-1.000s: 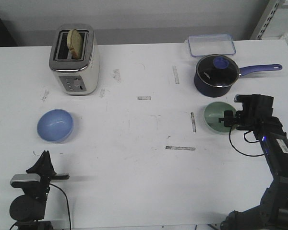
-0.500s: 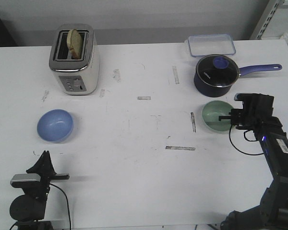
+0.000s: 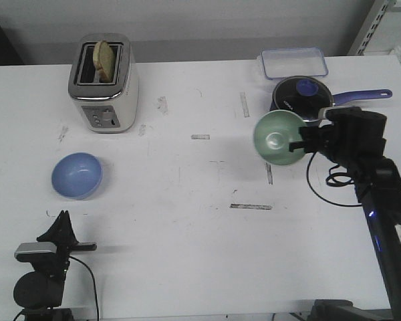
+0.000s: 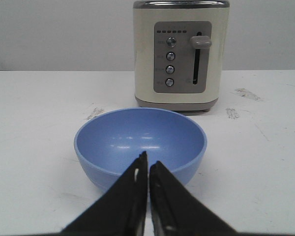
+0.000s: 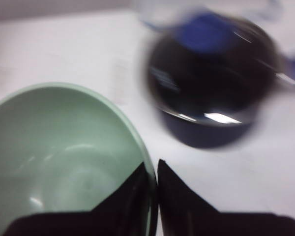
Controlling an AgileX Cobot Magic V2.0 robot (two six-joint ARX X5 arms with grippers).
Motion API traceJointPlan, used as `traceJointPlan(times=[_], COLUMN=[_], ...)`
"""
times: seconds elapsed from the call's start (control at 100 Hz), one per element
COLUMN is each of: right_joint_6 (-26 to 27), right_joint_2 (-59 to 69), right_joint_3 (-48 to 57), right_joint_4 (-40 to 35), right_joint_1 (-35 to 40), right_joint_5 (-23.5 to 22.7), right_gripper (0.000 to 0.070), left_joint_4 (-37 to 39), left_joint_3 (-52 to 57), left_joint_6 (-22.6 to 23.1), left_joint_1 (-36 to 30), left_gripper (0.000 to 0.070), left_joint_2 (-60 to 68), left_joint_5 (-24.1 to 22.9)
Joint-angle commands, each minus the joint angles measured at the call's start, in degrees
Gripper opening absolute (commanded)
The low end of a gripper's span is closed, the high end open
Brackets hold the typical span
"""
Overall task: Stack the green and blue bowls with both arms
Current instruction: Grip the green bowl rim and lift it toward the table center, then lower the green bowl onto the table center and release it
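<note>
Wide white table point(image 3: 187, 221), scuffed and marked with short strips of tape, filling the front view. Far left on it, a cream toaster point(image 3: 104, 83) with a slice of bread point(image 3: 105, 59) standing in one slot; seen head-on beyond the blue bowl in the left wrist view, controls and lever facing the camera. Far right, a clear lidded container point(image 3: 294, 63), and just nearer than it a dark navy saucepan point(image 3: 301, 99) with a long handle pointing right, blurred in the right wrist view.

Right arm point(image 3: 371, 194) reaching in from the near right, right gripper point(image 5: 153, 169) clamped on the rim of the green bowl point(image 3: 277, 138), one finger inside the wall and one outside. Green bowl lifted clear of the table and tipped so its hollow faces the front camera, hanging right of centre, just in front of the saucepan.

Blue bowl point(image 3: 77, 175) upright on the table at the left, nearer than the toaster, well apart from the green one. Left gripper point(image 4: 148, 169) low at the near left edge, fingers pressed together with nothing between them, tips pointing at the bowl's near wall.
</note>
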Motion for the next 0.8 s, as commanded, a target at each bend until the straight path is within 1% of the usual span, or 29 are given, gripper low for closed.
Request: traceJointPlan(times=[0.0, 0.22, 0.33, 0.4, 0.51, 0.66, 0.79], right_joint_6=[2.7, 1.4, 0.3, -0.3, -1.7, -3.0, -4.3], right_joint_2=[0.2, 2.2, 5.4, 7.8, 11.8, 17.0, 20.2], right_joint_3=[0.7, 0.7, 0.7, 0.6, 0.4, -0.1, -0.2], right_joint_4=[-0.8, -6.4, -7.9, -8.6, -8.5, -7.3, -7.0], right_joint_1=[5.1, 23.7, 30.6, 34.1, 38.1, 40.8, 41.2], right_joint_5=[-0.9, -0.3, 0.1, 1.9, 4.9, 5.6, 5.6], right_gripper=[0.0005, 0.0005, 0.0005, 0.0005, 0.0005, 0.0005, 0.0005], left_joint_4=[0.9, 0.9, 0.9, 0.9, 0.9, 0.9, 0.9], left_joint_3=[-1.2, -1.2, -1.2, -1.2, -1.2, -1.2, -1.2], left_joint_6=[0.1, 0.1, 0.1, 0.1, 0.1, 0.1, 0.1], left_joint_1=[0.0, 0.0, 0.0, 0.0, 0.0, 0.0, 0.0], left_gripper=[0.0001, 0.0002, 0.0002, 0.0002, 0.0002, 0.0002, 0.0002], left_joint_2=[-0.1, -0.1, -0.1, -0.1, -0.1, -0.1, -0.1], left_joint_5=[0.0, 0.0, 0.0, 0.0, 0.0, 0.0, 0.0])
